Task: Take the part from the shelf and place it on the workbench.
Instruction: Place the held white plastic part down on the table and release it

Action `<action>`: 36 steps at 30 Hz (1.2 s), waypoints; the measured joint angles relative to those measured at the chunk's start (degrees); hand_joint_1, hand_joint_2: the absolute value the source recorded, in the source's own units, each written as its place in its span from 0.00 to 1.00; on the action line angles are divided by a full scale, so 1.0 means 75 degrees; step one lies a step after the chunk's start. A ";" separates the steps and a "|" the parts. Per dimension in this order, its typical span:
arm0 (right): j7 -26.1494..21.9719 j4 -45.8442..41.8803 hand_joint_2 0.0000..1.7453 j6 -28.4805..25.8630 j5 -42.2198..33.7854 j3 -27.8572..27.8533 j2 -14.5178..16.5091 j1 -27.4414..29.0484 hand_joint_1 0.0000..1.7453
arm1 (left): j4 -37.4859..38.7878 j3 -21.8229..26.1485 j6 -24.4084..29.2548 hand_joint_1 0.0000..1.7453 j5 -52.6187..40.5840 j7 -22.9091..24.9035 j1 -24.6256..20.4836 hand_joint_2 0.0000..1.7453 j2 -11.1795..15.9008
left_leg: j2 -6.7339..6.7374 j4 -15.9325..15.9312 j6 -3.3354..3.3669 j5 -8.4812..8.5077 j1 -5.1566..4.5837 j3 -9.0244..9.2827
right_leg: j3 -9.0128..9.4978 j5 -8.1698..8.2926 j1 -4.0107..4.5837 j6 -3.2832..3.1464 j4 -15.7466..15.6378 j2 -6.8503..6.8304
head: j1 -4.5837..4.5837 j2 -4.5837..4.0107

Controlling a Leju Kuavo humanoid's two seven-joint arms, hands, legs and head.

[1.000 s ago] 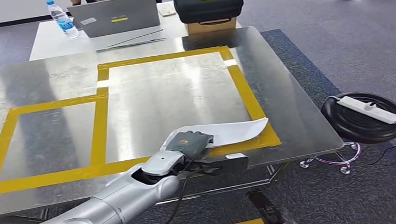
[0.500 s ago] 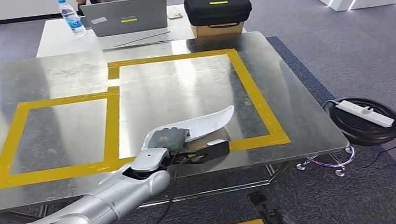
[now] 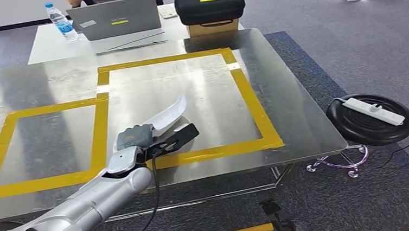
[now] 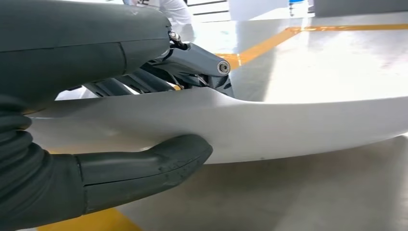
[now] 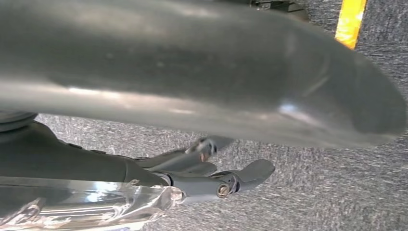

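— How many parts on the workbench point(image 3: 294, 114)?
— One white curved part point(image 3: 168, 116), near its front edge, and one robot hand point(image 3: 139, 142) on it.
— Tape outlines?
— Two yellow taped rectangles point(image 3: 247, 99), sharing a side.
— And the white table point(image 3: 45, 45) past the far edge?
— One water bottle point(image 3: 60, 20), one grey laptop point(image 3: 115, 17), one black case point(image 3: 208, 2) on one cardboard box point(image 3: 212, 27).
— On the floor?
— One black round stool point(image 3: 371, 123) off the right edge, carrying one white power strip point(image 3: 375, 110)
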 joint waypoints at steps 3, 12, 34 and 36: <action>-0.0009 0.0000 0.00 -0.0007 -0.0016 -0.0019 0.0000 0.0012 0.00 | 0.0015 0.0140 0.0127 1.00 0.0042 0.0062 0.0017 1.00 0.0136 | 0.0002 -0.0471 0.0064 0.0476 -0.0005 0.0213 | 0.0001 0.0001 0.0014 -0.0001 0.0002 0.0011 | -0.0004 0.0000; -0.0048 0.0000 0.00 -0.0042 -0.0035 -0.0049 0.0000 0.0034 0.00 | 0.0021 0.0477 0.0420 1.00 0.0045 0.0079 -0.0003 1.00 0.0470 | 0.0012 -0.2202 0.0369 0.1089 -0.0002 0.1040 | -0.0258 -0.0322 0.0036 0.0309 0.0480 0.0004 | 0.0032 0.0000; -0.0224 0.0000 0.00 -0.0053 -0.0081 -0.0209 0.0001 0.0152 0.00 | 0.0187 0.0820 0.1563 1.00 -0.0349 0.0477 0.0637 1.00 0.2444 | 0.0019 -0.0763 0.0077 0.0581 -0.0012 0.0387 | 0.0020 -0.0026 0.0028 -0.0079 0.0018 0.0084 | 0.0001 0.0000; -0.0234 0.0000 0.00 -0.0045 -0.0079 -0.0218 0.0009 0.0140 0.00 | 0.0187 0.0858 0.1596 1.00 -0.0342 0.0501 0.0644 1.00 0.2643 | 0.0056 -0.1772 0.0176 0.0943 -0.0055 0.0903 | 0.0043 -0.0047 0.0054 -0.0042 0.0028 0.0116 | 0.0002 0.0000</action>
